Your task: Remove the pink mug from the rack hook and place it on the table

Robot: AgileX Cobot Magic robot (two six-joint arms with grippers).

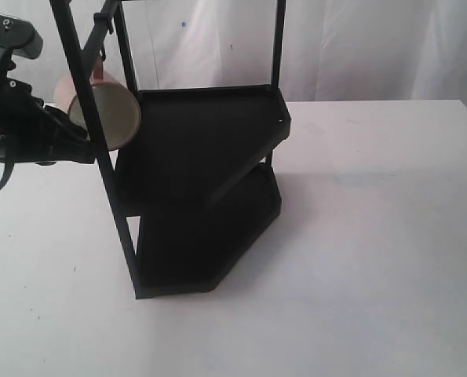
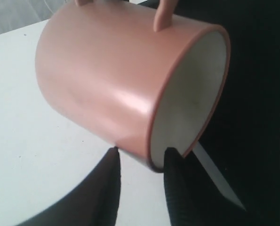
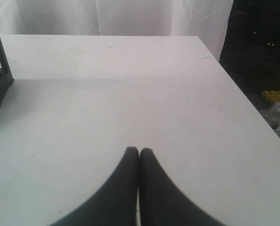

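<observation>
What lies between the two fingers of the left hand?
The lower rim of the pink mug, seen in the left wrist view: one finger of the left hand is outside its wall, the other at its cream inside.

White table (image 1: pixel 374 236), faint specks and scuffs across its top, tall black two-shelf rack (image 1: pixel 202 133) standing upright on it, left of middle in the exterior view
</observation>
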